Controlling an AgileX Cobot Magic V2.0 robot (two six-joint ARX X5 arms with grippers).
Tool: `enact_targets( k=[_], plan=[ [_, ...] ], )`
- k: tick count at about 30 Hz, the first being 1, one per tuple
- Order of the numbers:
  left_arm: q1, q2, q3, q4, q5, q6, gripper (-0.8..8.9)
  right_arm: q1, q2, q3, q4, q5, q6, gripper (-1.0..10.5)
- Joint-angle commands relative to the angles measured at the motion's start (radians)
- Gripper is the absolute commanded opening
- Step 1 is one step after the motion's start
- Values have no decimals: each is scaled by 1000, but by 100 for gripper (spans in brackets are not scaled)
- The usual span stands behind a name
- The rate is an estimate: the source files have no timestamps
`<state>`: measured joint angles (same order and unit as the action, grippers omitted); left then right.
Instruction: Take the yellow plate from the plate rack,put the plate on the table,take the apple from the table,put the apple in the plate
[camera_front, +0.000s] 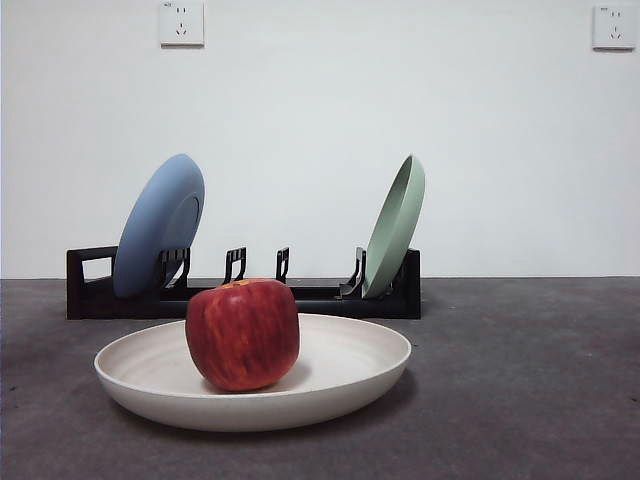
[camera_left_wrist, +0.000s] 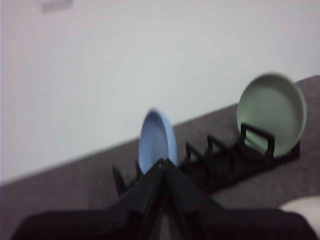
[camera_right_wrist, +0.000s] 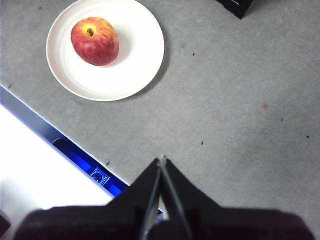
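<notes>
The yellow plate (camera_front: 340, 375) lies flat on the table (camera_front: 540, 400) in front of the plate rack (camera_front: 90, 295). The apple (camera_front: 243, 333) sits upright in it, left of the plate's middle. In the right wrist view the plate (camera_right_wrist: 135, 55) and the apple (camera_right_wrist: 95, 41) lie well away from my right gripper (camera_right_wrist: 162, 161), which is shut and empty, high above the bare table (camera_right_wrist: 240, 115). My left gripper (camera_left_wrist: 163, 162) is shut and empty, raised, facing the rack (camera_left_wrist: 225, 160). A sliver of the plate (camera_left_wrist: 305, 207) shows there. Neither arm shows in the front view.
The rack holds a blue plate (camera_front: 160, 225) leaning at its left end and a pale green plate (camera_front: 396, 225) at its right end; both show in the left wrist view (camera_left_wrist: 157, 140) (camera_left_wrist: 272, 112). The table's front edge (camera_right_wrist: 45, 132) runs near the plate.
</notes>
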<state>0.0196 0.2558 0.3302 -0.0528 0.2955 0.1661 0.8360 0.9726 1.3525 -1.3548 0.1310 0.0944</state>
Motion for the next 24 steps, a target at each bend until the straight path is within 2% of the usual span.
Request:
enact_targets(
  k=[1, 8, 14, 24],
  plan=[
    [3, -51, -103, 42, -44, -78, -4, 2, 0, -9, -22, 1, 10, 2],
    [3, -158, -251, 46, -138, -168, -4, 2, 0, -9, -22, 1, 10, 2],
    [3, -214, -319, 41, -139, -203, -3, 2, 0, -9, -22, 1, 10, 2],
    [3, -252, -322, -100, -131, -225, -3, 2, 0, -9, -22, 1, 10, 2]
  ],
)
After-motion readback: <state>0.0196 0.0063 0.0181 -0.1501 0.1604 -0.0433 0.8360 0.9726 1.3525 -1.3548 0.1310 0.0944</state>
